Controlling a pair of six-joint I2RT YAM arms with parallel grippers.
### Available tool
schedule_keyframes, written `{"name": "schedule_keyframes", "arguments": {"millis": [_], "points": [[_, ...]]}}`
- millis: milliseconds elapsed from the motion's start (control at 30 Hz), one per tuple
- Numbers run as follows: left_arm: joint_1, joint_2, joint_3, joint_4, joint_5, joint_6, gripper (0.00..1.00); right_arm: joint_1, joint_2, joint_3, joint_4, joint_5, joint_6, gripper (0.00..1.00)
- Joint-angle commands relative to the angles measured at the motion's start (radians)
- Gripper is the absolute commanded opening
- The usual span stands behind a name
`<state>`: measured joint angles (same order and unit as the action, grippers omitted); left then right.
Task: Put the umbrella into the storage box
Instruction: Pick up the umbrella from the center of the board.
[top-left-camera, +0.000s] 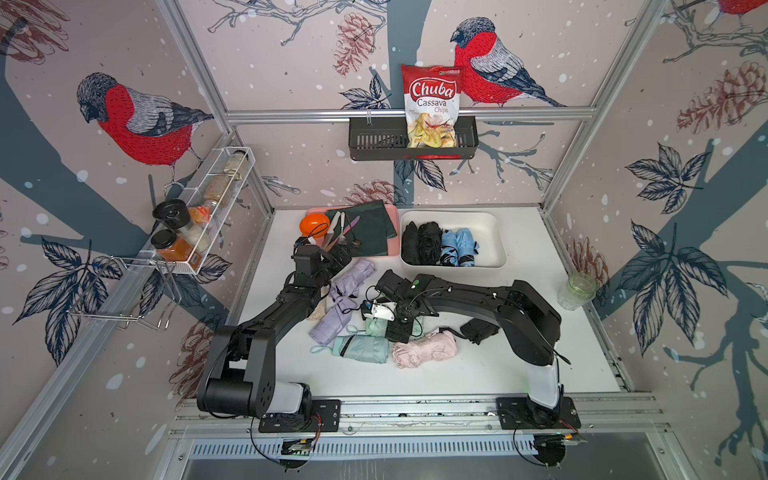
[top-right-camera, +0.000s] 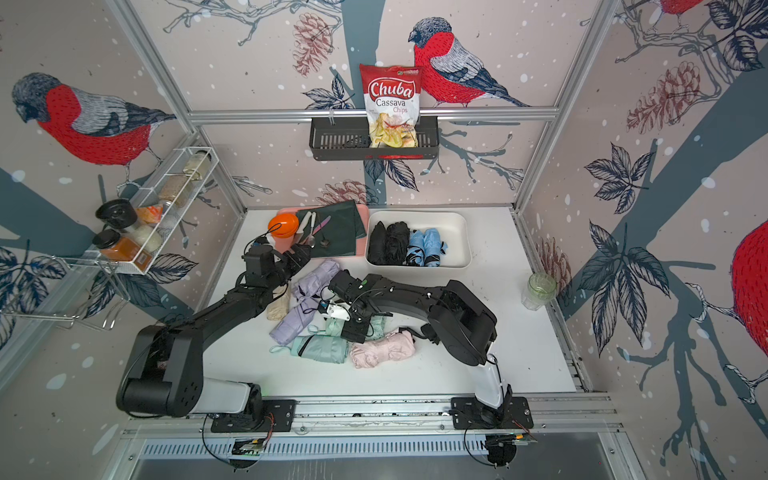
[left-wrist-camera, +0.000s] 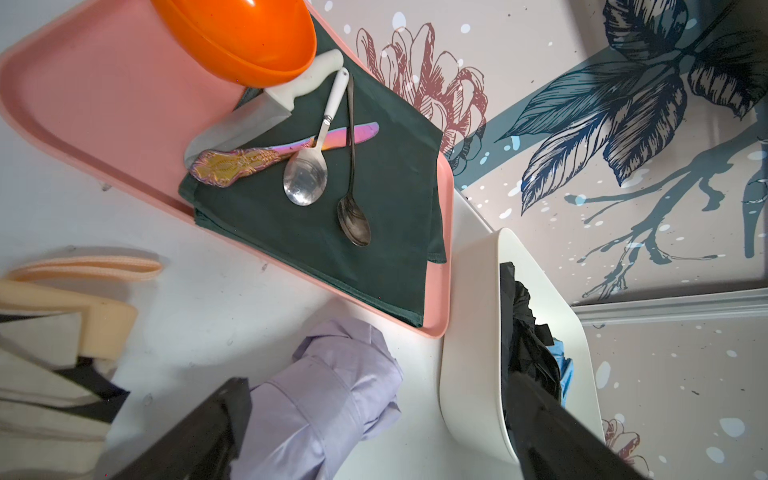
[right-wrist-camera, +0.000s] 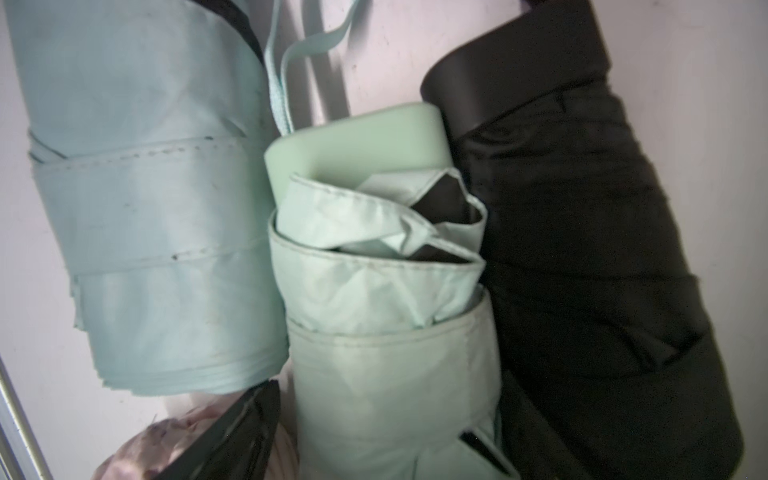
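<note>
Mint-green umbrella (right-wrist-camera: 374, 332) lies between the jaws of the right pincer (top-left-camera: 398, 332); I cannot tell if it is squeezed. Left pincer (left-wrist-camera: 374, 390) is wide open and empty.

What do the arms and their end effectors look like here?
The left arm and right arm are boxy matte black links on a white base segment, with thin black cables looping along them. The right one carries a small green light. The left end effector and right end effector are black too.
</note>
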<state>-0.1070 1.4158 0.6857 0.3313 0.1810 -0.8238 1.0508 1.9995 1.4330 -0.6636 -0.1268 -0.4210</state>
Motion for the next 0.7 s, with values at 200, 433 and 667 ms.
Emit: {"name": "schedule_keyframes", "arguments": {"millis": [200,433,667], "points": [[0.003,0.009,0.009,0.051,0.011,-0.003,0.99,-0.030,0.046,0.043,-0.022,-0.036,-0.010,0.83],[0.003,0.029,0.023,0.051,0.015,-0.001,0.99,-0.030,0.061,0.083,-0.046,-0.031,-0.011,0.76],[0.003,0.047,0.031,0.064,0.026,-0.005,0.99,-0.030,0.040,0.116,-0.059,-0.002,0.009,0.49]]}}
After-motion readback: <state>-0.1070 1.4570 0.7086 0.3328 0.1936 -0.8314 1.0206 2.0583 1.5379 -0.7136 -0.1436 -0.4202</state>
